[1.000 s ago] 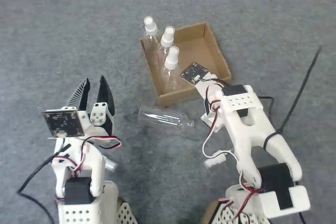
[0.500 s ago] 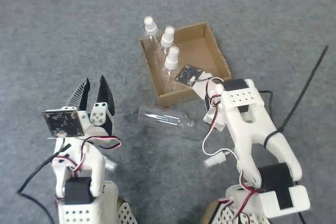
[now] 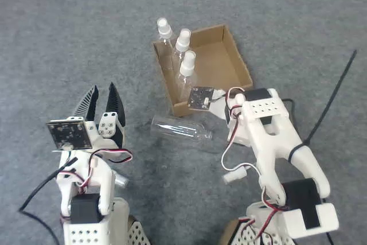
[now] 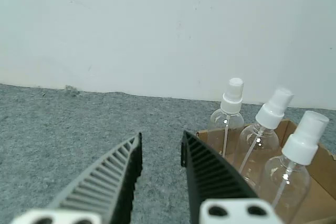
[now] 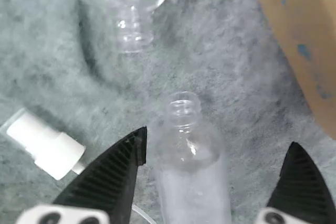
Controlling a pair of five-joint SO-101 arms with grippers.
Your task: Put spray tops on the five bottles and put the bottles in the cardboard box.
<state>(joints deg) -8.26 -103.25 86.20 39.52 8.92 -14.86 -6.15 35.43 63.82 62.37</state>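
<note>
Right gripper (image 5: pixel 216 148): black jaws spread wide, holding nothing; it sits just off the near corner of the brown cardboard box (image 3: pixel 217 55), low over the grey carpet (image 3: pixel 69 38). A clear uncapped plastic bottle (image 5: pixel 189 153) sits between the jaws, clear of both, its open neck pointing away from the gripper; can't tell for sure whether it's lying flat or tilted. Just past it is a second clear uncapped bottle (image 5: pixel 137 3), neck toward the first one; in the high view that one (image 3: pixel 180 129) lies flat on the carpet just in front of the box's near wall. A loose white spray top (image 5: pixel 44 148) lies on the carpet beside one jaw; in the high view it (image 3: pixel 235 174) is further from the box than the lying bottle, next to the right arm.

Left gripper (image 4: pixel 160 139): jaws parted by a narrow gap, nothing in them; raised, pointing ahead to the left of the box, well apart from it. Three clear bottles with white spray tops (image 3: pixel 183 41) stand upright in a row along the box wall on the left arm's side; whether the farthest one is inside the box or just outside its corner, can't tell.
</note>
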